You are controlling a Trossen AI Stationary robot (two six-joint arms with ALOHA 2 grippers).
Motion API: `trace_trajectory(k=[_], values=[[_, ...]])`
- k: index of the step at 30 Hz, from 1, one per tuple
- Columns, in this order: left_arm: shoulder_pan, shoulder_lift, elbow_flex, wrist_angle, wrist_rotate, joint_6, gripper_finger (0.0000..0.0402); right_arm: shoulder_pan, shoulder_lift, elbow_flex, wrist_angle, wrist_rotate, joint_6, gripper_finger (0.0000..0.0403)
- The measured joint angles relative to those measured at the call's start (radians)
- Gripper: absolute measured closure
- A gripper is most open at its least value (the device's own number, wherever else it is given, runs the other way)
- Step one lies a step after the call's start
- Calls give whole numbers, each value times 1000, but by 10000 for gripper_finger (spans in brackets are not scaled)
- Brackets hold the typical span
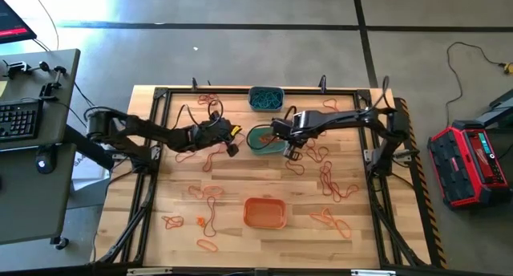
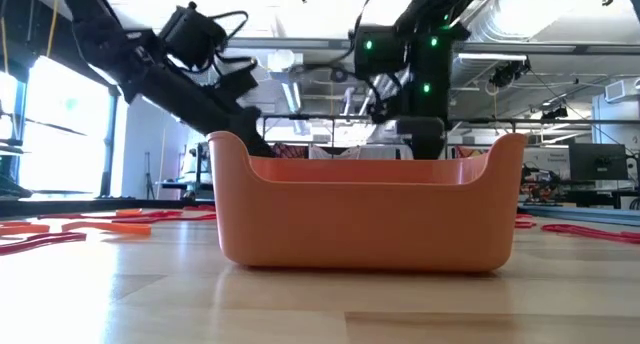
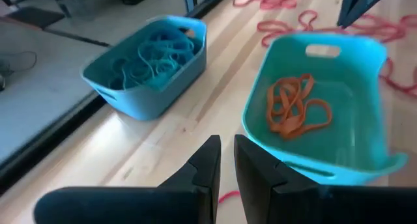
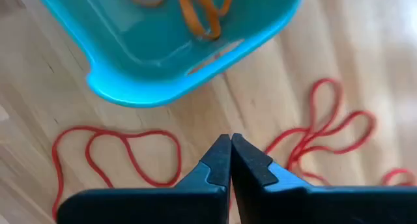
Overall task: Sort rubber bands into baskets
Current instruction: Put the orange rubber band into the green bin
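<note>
L gripper (image 1: pixel 231 141) hovers just left of teal basket (image 1: pixel 264 139), fingers a slit apart, a red strand seen in them. R gripper (image 1: pixel 292 150) by basket's right rim, shut, empty; red bands (image 4: pixel 117 155) lie below: open before dropping, pinch one strand only.

Overhead and two close wrist cameras share the teal basket (image 3: pixel 313 107).
</note>
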Motion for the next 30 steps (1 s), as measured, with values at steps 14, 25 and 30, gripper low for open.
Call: trace_trajectory(k=[14, 25, 30], values=[[-209, -295, 0, -429, 126, 1, 367, 104, -197, -245, 474, 159, -18, 403], [-478, -413, 0, -799, 222, -268, 360, 263, -318, -469, 788, 236, 18, 403], [-567, -345, 0, -866, 243, -379, 327, 299, -318, -515, 859, 236, 62, 403]])
